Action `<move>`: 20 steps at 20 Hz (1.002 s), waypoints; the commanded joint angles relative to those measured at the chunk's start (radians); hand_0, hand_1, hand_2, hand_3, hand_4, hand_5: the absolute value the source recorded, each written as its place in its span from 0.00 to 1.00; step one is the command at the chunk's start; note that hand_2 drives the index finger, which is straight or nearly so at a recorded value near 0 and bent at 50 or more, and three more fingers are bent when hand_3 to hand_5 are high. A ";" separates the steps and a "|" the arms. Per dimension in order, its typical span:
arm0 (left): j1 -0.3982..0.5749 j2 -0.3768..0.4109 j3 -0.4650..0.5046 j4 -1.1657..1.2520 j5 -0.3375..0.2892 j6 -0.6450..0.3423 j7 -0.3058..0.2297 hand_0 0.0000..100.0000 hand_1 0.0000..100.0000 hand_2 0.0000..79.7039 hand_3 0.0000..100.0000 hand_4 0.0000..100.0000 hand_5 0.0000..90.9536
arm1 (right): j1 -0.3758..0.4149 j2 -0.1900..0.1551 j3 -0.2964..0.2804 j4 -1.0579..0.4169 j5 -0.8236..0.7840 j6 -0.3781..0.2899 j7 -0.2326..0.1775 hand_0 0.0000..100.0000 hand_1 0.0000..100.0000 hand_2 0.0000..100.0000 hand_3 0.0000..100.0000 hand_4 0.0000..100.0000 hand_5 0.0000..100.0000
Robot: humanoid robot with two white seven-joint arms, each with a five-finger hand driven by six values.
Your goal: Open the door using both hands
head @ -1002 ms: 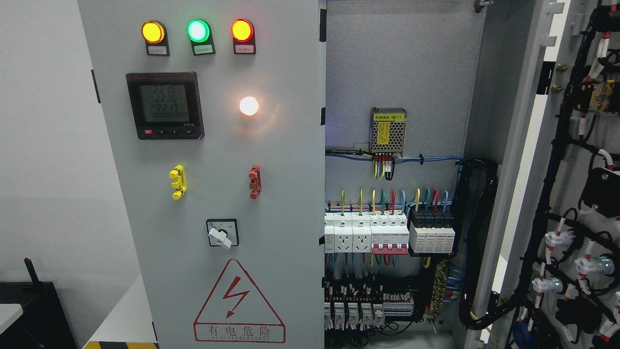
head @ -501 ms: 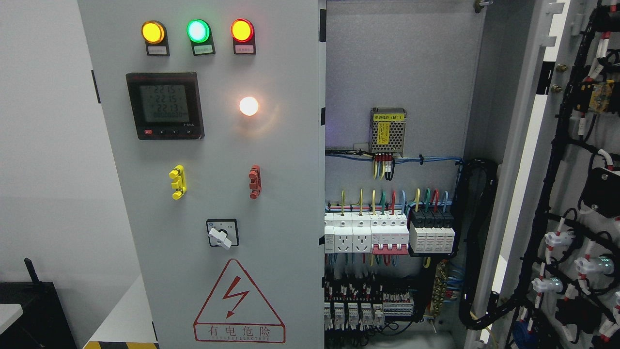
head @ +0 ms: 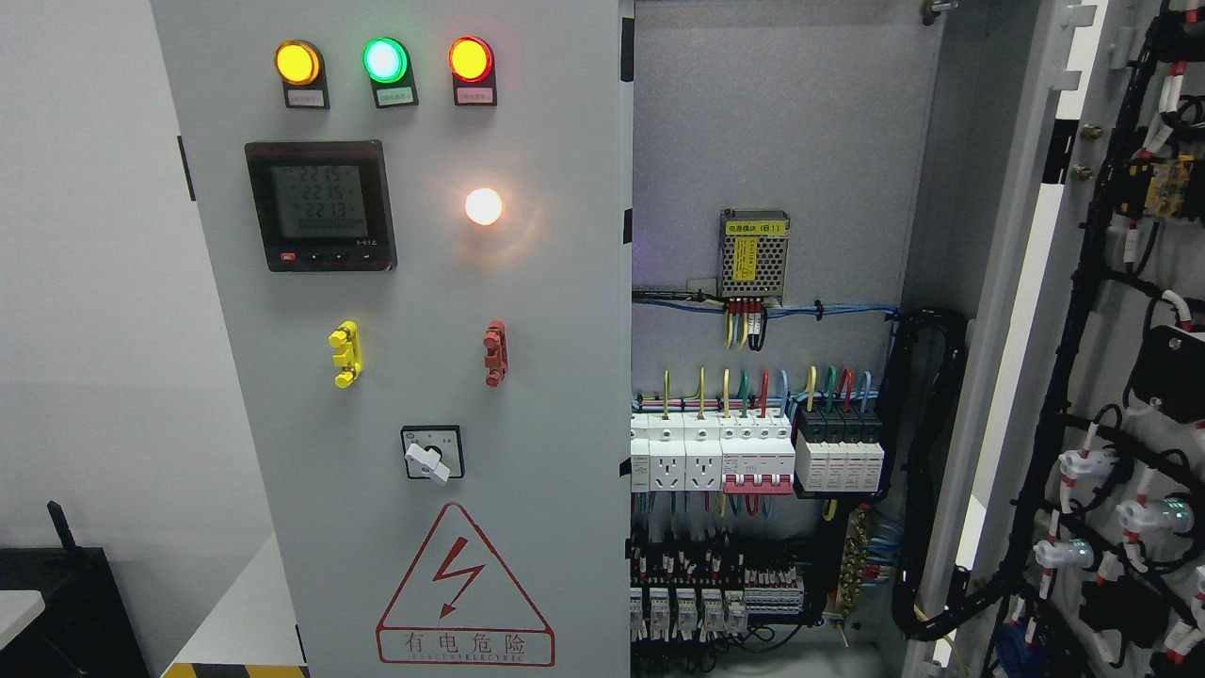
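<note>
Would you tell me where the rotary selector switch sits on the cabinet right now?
In the head view, the rotary selector switch is on the closed left door, low and central, above the red warning triangle and below the yellow and red handles.

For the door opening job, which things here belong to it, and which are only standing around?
Job: left door, shut; right door, swung open; cabinet interior.

Not the job: indicator lights, meter, rotary switch, breakers, black object at lower left.

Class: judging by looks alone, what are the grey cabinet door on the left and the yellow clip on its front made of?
Grey cabinet door: probably painted sheet metal; flat, matte, softly reflecting the lamp's glow. Yellow clip: likely moulded plastic; bright uniform colour, rounded glossy edges.
</note>
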 commanded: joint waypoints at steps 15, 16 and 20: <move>-0.002 -0.047 0.087 0.061 -0.009 -0.019 0.023 0.00 0.00 0.00 0.00 0.00 0.00 | 0.538 -0.147 0.053 -0.893 -0.002 -0.748 -0.011 0.38 0.00 0.00 0.00 0.00 0.00; -0.002 -0.047 0.085 0.061 -0.006 -0.033 0.034 0.00 0.00 0.00 0.00 0.00 0.00 | 0.573 -0.147 0.067 -0.953 -0.002 -0.746 -0.013 0.38 0.00 0.00 0.00 0.00 0.00; -0.014 -0.047 0.082 0.061 -0.006 -0.055 0.039 0.00 0.00 0.00 0.00 0.00 0.00 | 0.682 -0.168 0.129 -1.153 -0.004 -0.759 -0.089 0.38 0.00 0.00 0.00 0.00 0.00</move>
